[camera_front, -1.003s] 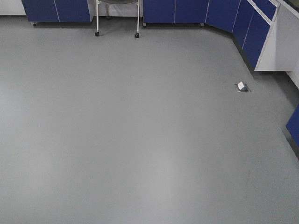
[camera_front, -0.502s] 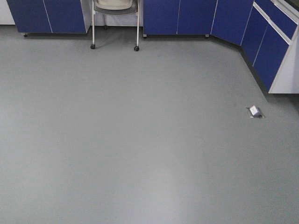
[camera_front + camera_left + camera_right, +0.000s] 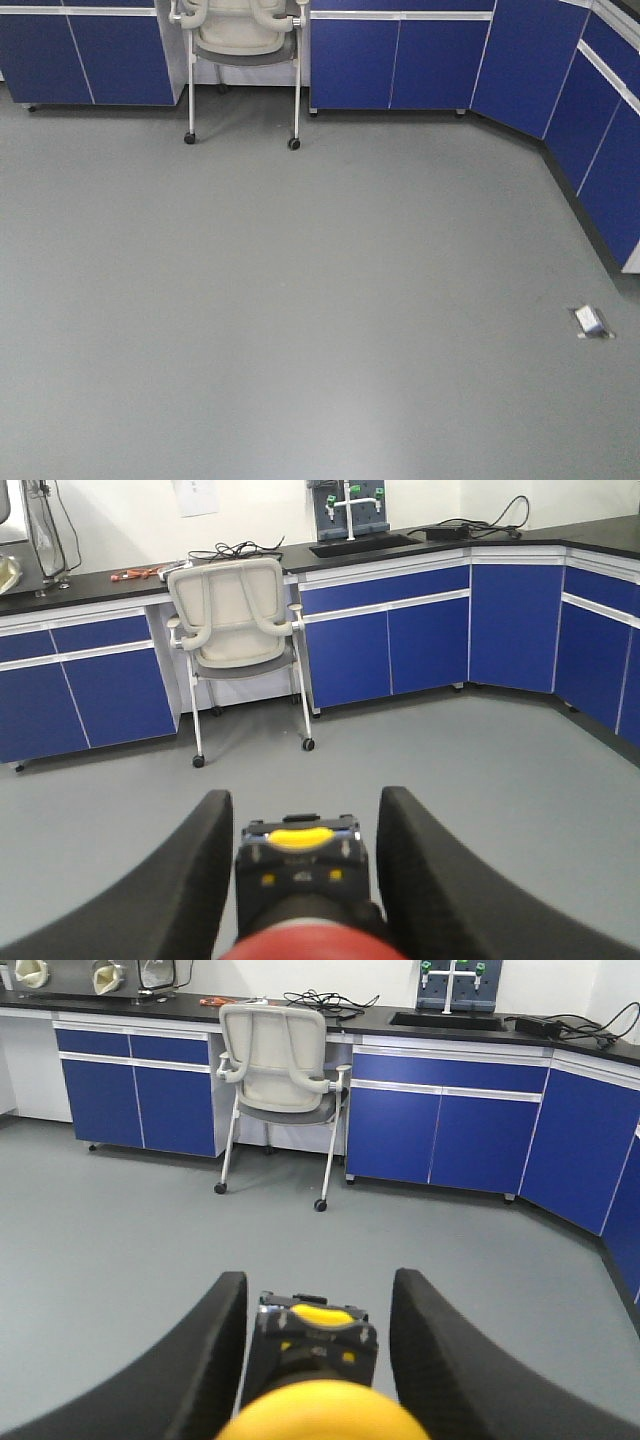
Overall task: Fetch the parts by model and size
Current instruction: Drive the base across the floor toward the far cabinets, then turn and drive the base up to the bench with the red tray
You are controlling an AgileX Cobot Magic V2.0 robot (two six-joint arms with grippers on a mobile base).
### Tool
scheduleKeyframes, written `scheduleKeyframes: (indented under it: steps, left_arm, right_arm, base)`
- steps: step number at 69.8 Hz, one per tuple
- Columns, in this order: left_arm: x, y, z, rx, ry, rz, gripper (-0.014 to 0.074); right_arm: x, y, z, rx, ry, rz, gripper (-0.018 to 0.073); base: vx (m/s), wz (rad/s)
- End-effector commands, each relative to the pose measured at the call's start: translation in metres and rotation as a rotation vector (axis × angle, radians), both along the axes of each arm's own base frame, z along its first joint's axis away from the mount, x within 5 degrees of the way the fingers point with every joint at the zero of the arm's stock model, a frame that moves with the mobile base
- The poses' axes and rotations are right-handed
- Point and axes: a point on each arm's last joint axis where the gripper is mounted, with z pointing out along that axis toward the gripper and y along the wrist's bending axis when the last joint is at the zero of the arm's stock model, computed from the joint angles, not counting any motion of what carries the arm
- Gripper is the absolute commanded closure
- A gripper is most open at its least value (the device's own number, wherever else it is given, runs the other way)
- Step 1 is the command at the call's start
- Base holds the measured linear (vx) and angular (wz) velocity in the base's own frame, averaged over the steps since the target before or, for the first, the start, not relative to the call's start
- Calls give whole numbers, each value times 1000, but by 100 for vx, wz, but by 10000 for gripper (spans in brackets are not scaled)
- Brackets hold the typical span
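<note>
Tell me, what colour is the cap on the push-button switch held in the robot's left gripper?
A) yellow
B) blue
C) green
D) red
D: the left wrist view shows the left gripper closed around the red-capped push-button switch, while the yellow-capped switch sits in the right gripper.

Broad, curved matte-black claw fingers [image 3: 190, 880]

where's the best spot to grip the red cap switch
Grip the red-cap switch on its black body, one finger from each side, leaving the cap free. The body looks boxy, so the pads get flat sides, while the red cap is domed and would likely slip. The left gripper holds it so.
</note>
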Motion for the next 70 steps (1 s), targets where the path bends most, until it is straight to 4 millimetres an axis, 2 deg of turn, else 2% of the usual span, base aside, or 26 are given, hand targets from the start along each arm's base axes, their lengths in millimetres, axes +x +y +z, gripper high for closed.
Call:
scheduleKeyframes:
  steps: [1, 70]
  left_arm:
    - [0, -2, 14, -15, -84, -20, 603]
    - [0, -2, 14, -15, -83, -20, 603]
  right_arm:
    - [0, 0, 16, -2, -99, 3, 561]
    - [0, 0, 16, -2, -99, 3, 561]
  base:
    - [63, -2]
    - [60, -2]
